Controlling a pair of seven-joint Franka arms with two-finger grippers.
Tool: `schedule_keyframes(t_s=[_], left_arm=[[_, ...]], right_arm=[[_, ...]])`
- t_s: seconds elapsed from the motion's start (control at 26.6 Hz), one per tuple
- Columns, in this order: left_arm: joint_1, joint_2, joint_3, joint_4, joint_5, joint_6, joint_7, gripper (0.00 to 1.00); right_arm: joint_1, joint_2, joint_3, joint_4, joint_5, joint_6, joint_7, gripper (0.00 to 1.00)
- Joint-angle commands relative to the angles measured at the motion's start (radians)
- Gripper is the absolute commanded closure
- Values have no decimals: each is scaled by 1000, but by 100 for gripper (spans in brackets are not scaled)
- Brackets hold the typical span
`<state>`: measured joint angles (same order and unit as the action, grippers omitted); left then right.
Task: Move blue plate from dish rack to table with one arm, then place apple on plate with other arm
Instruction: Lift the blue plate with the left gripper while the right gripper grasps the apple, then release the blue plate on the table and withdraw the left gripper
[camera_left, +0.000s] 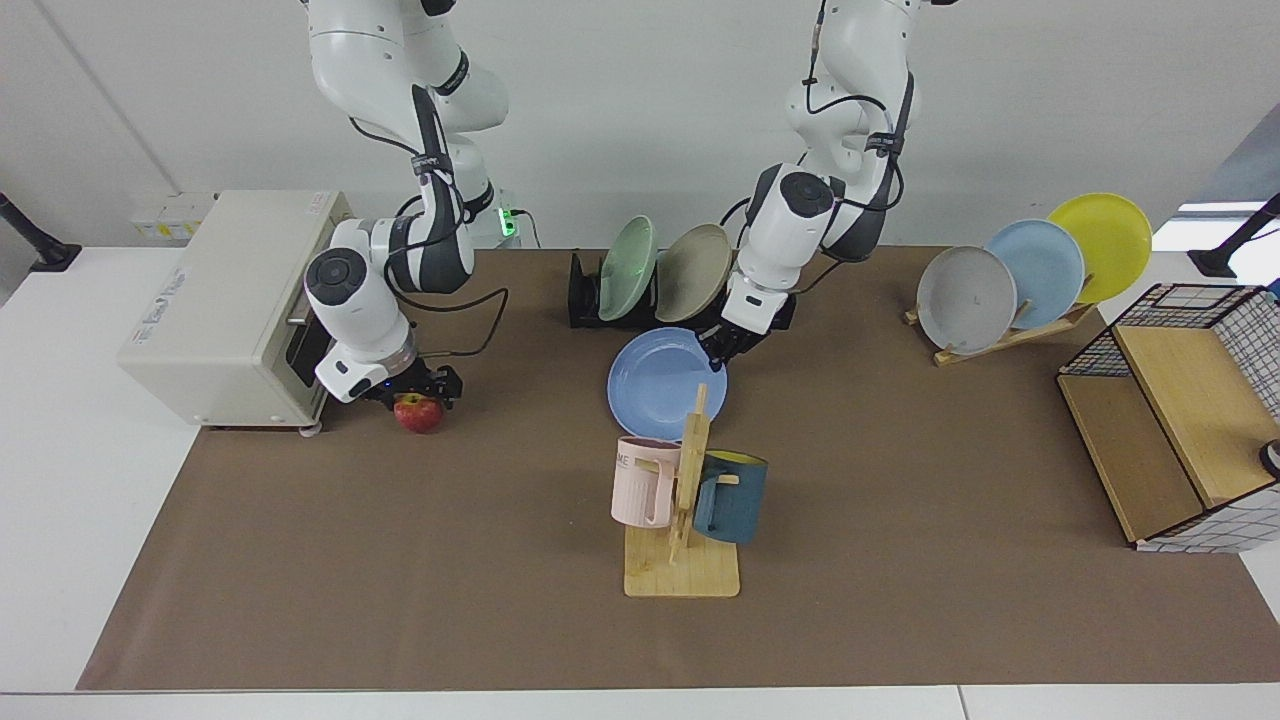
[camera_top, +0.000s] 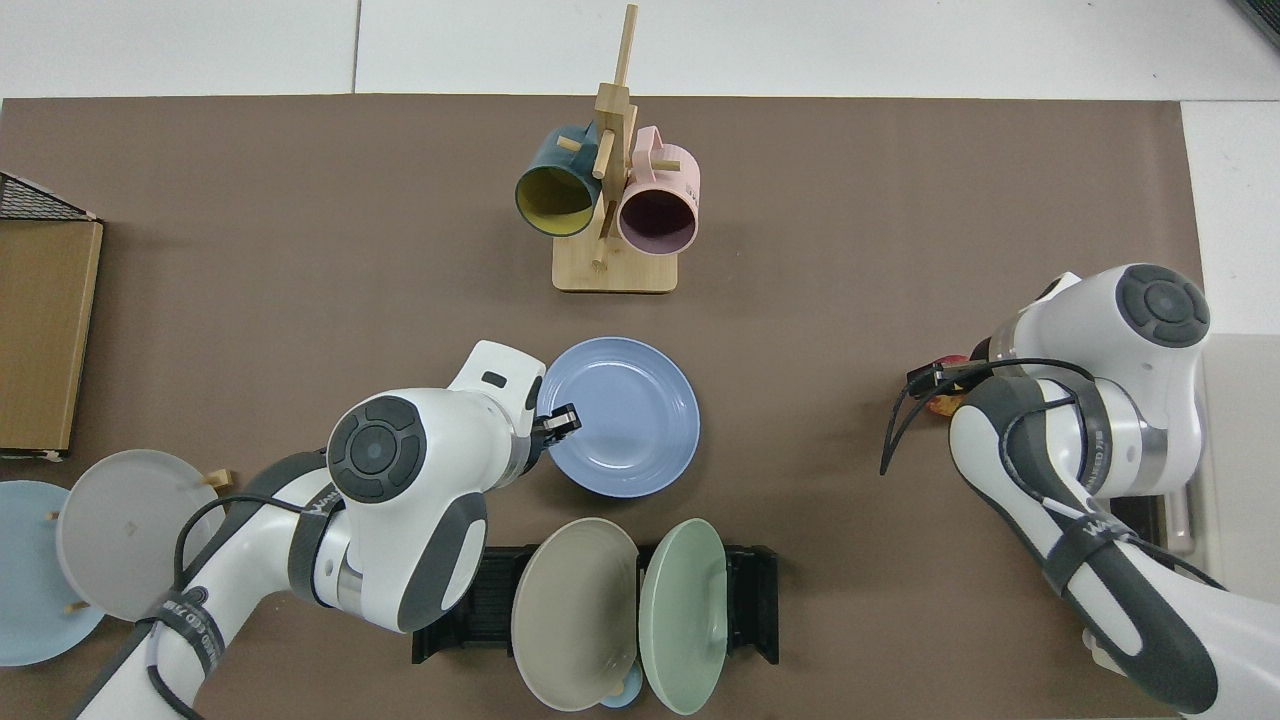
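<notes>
The left gripper (camera_left: 716, 349) jaws clamp the stiff, slippery blue plate (camera_left: 664, 376) at its 2 o'clock rim; the right gripper (camera_left: 415, 385) jaws straddle the apple (camera_left: 419, 413), apart.

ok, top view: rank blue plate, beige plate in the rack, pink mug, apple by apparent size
1. Blue plate, lying flat.
2. Beige plate; it stands tilted and looks close to the blue one, so treat that order as unsure.
3. Pink mug.
4. Apple, mostly hidden under an arm.

My blue plate (camera_left: 662, 372) lay nearly flat, low over the brown-matted table (camera_left: 900, 450), just before the black dish rack (camera_left: 585, 295); the red-yellow apple (camera_left: 419, 412) sat far aside.
</notes>
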<state>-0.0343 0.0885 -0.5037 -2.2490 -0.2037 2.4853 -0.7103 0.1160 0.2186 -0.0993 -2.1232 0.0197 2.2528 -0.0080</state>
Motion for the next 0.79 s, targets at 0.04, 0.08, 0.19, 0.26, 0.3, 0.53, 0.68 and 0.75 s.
schedule_keyframes(t_s=[0.04, 0.08, 0.19, 0.26, 0.3, 0.53, 0.68, 0.75], left_arm=[[-6, -1, 10, -11, 1, 26, 52, 40], [-3, 2, 14, -4, 10, 24, 69, 5], [10, 5, 25, 3, 81, 7, 97, 0], [11, 7, 40, 20, 127, -23, 95, 0], [13, 7, 47, 32, 145, -57, 94, 0], [65, -13, 57, 147, 288, -371, 110, 0], [85, -29, 68, 258, 294, -544, 181, 0], [105, -36, 92, 302, 293, -618, 234, 0]], right_arm=[[-2, 16, 1, -12, -14, 44, 13, 8], [-4, 16, 3, -18, -15, 59, 6, 20], [-7, 16, 3, -40, -14, 106, 2, 90], [-2, 16, 3, -38, -12, 107, 20, 98], [-2, 15, 3, -38, -12, 105, 26, 99], [1, -14, 3, 15, -12, 41, 32, 100], [1, -60, 1, 71, -12, -38, 40, 100], [4, -82, 3, 89, -14, -73, 45, 100]])
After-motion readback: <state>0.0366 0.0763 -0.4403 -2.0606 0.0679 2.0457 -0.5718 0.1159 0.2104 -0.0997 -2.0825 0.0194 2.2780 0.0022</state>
